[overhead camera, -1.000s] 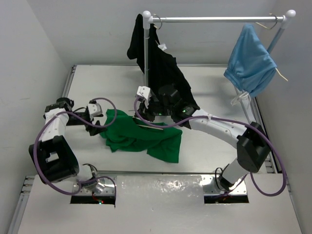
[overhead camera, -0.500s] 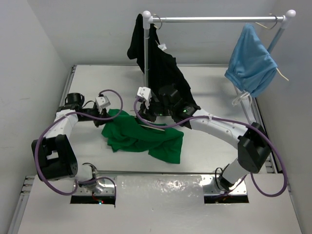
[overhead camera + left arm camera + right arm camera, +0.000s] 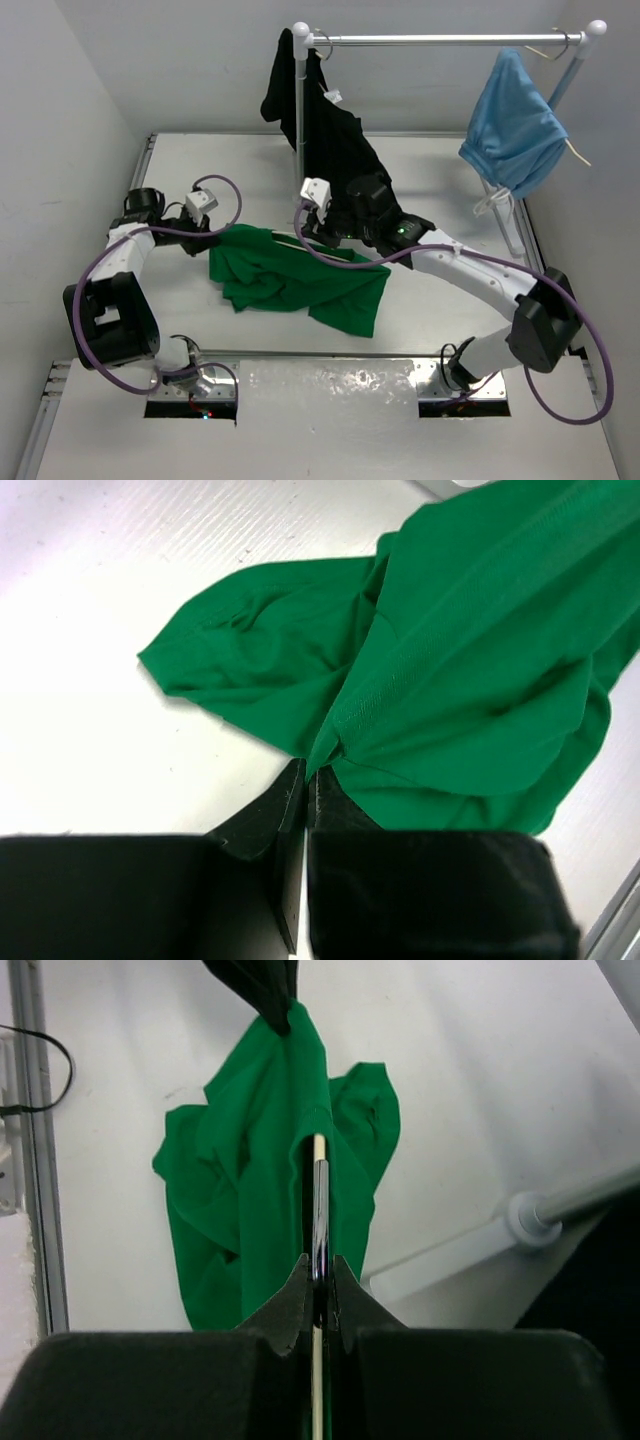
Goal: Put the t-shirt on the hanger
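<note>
The bright green t-shirt (image 3: 295, 282) lies crumpled on the white table between my two arms. My left gripper (image 3: 222, 237) is at the shirt's upper left edge. In the left wrist view it (image 3: 307, 772) is shut on a pinched fold of the t-shirt (image 3: 460, 670). My right gripper (image 3: 307, 237) hovers over the shirt's top edge. It (image 3: 319, 1265) is shut on the thin cream-white hanger (image 3: 318, 1195), whose rod points out over the t-shirt (image 3: 250, 1190). A long cream piece of the hanger (image 3: 288, 238) shows from above; the remainder is hidden by cloth and the gripper.
A metal clothes rail (image 3: 440, 40) stands at the back. A black garment (image 3: 335, 140) hangs by its left post, just behind my right wrist. A light-blue garment (image 3: 515, 120) hangs at its right end. The rail's foot (image 3: 540, 1215) lies right of the right gripper.
My left gripper turned at the t-shirt's edge and shut on a fold of it. My right arm shifted right and slightly back with the hanger, and the shirt spread a little.
</note>
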`<state>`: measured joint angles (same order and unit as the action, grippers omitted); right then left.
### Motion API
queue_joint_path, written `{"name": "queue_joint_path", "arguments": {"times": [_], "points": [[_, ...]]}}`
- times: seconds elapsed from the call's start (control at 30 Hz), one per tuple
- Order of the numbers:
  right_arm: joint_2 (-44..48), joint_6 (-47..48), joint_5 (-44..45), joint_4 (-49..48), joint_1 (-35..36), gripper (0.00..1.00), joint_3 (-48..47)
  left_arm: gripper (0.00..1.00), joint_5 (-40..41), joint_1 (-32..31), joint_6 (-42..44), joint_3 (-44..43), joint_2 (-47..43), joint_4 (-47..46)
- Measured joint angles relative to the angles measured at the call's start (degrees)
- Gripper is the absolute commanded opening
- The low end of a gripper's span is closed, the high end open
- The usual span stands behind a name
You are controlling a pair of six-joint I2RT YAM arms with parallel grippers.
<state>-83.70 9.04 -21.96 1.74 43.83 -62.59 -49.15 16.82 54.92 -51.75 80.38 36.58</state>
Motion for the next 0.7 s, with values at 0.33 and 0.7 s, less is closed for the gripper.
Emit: {"name": "queue_joint_path", "arguments": {"times": [0.33, 0.7], "points": [[4.52, 1.49, 0.68, 1.77, -0.63, 0.0, 3.28, 0.18, -0.39, -0.79, -0.07, -0.09, 0.59, 0.7], [1.22, 1.22, 0.59, 0.94, -0.52, 0.0, 2.34, 0.67, 4.33, -5.42, 8.87, -2.82, -11.1, 6.25]]}}
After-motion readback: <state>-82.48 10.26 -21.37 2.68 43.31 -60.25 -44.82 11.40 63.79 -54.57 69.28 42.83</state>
